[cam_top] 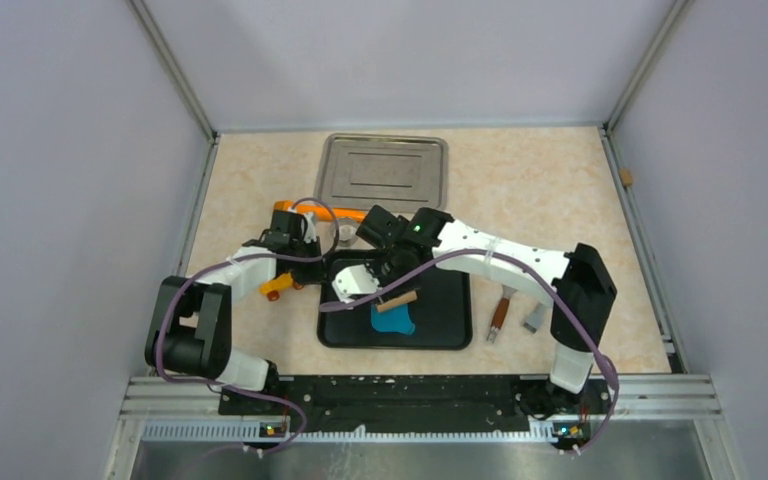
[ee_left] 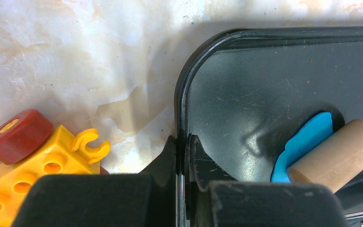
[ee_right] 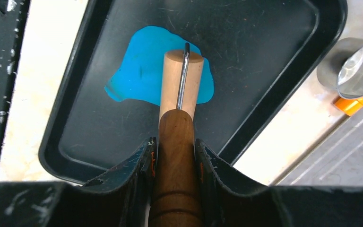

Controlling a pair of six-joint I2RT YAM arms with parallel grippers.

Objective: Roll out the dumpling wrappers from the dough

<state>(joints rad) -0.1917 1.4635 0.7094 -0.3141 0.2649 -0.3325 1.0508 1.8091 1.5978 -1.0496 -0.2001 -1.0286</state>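
Note:
The dough [ee_right: 142, 71] is a flattened, irregular bright blue sheet on the black tray [ee_right: 264, 56], also visible from above [cam_top: 396, 322]. A rolling pin's pale wooden roller [ee_right: 172, 85] lies across the dough. My right gripper [ee_right: 176, 144] is shut on the pin's dark wooden handle [ee_right: 176, 179]. My left gripper [ee_left: 183, 142] is shut on the tray's left rim [ee_left: 182, 94], one finger inside and one outside. The dough's edge [ee_left: 307, 137] and the roller's end [ee_left: 340, 151] show at the right of the left wrist view. The dumpling wrappers are out of view.
A steel tray [cam_top: 385, 172] lies at the back. A metal ring cutter [cam_top: 345, 235] and an orange rod [cam_top: 340, 212] sit by the black tray's far left corner. A yellow toy with a red wheel [ee_left: 52, 161] lies left of the tray. Two hand tools [cam_top: 500, 313] lie to its right.

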